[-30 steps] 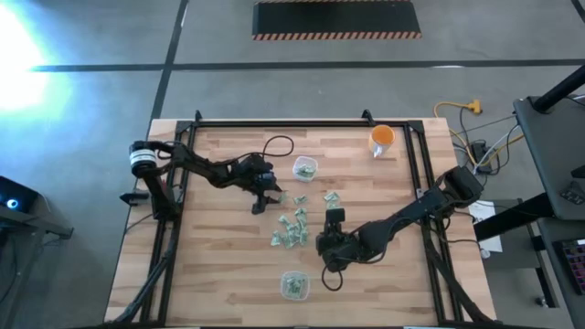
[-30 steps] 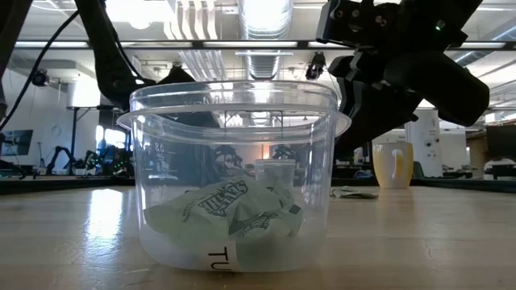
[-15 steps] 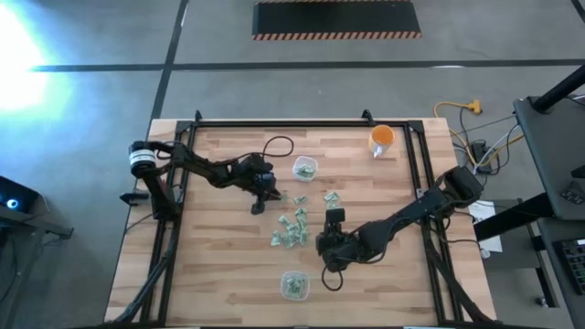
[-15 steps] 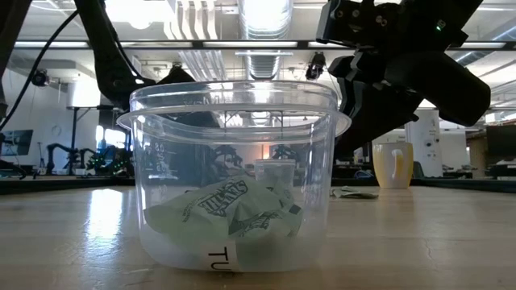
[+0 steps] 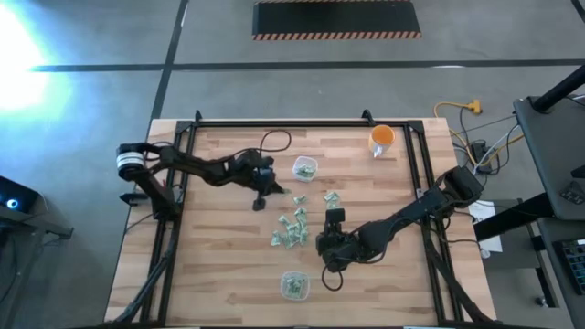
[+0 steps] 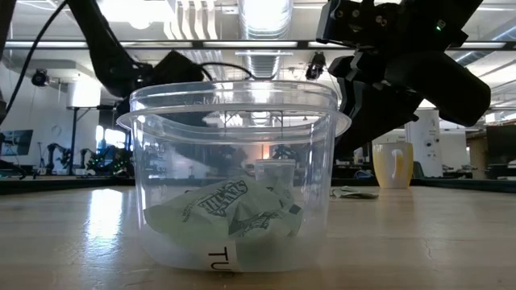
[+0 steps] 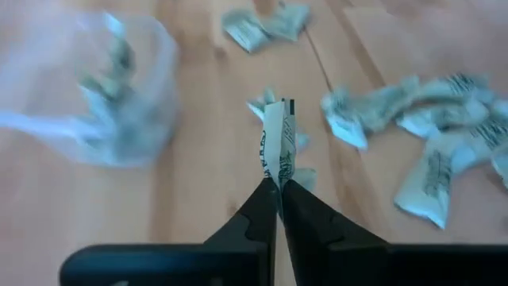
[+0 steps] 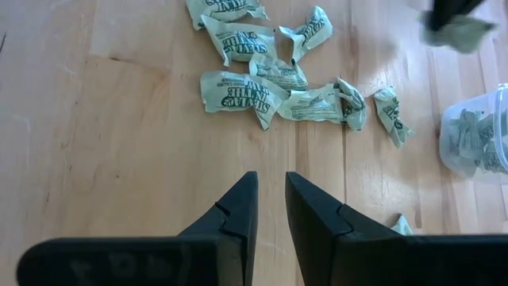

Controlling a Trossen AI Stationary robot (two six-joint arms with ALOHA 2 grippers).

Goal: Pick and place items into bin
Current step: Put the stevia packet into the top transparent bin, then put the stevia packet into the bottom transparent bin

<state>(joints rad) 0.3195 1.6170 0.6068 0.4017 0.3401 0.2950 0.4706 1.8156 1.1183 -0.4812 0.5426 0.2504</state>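
Observation:
Several pale green-and-white wrapped items [image 5: 292,228] lie loose on the wooden table's middle, also seen in the right wrist view [image 8: 262,91]. My left gripper [image 5: 266,192] hangs just left of the far clear bin [image 5: 304,168], shut on one item [image 7: 278,139]. My right gripper [image 5: 334,219] hovers low, right of the pile. Its fingers [image 8: 271,187] stand a little apart, with nothing between them. A second clear bin [image 6: 234,185] near the front edge holds a few items [image 6: 234,213]. My left gripper pinches one wrapped item by its lower end [image 7: 278,171] between its two fingertips. The fingers come from above, slanting down. The item sticks out past the tips, lifted clear of the table and of the other items.
An orange cup [image 5: 382,139] stands at the far right of the table. A black cable [image 5: 274,143] on my left arm loops in the air above the table. Dark rails run along the table's left, far and right sides. Bare wood lies at the near left.
My left gripper has risen a little and drawn slightly toward the far edge, while its arm has swung at the shoulder. My right arm has kept still.

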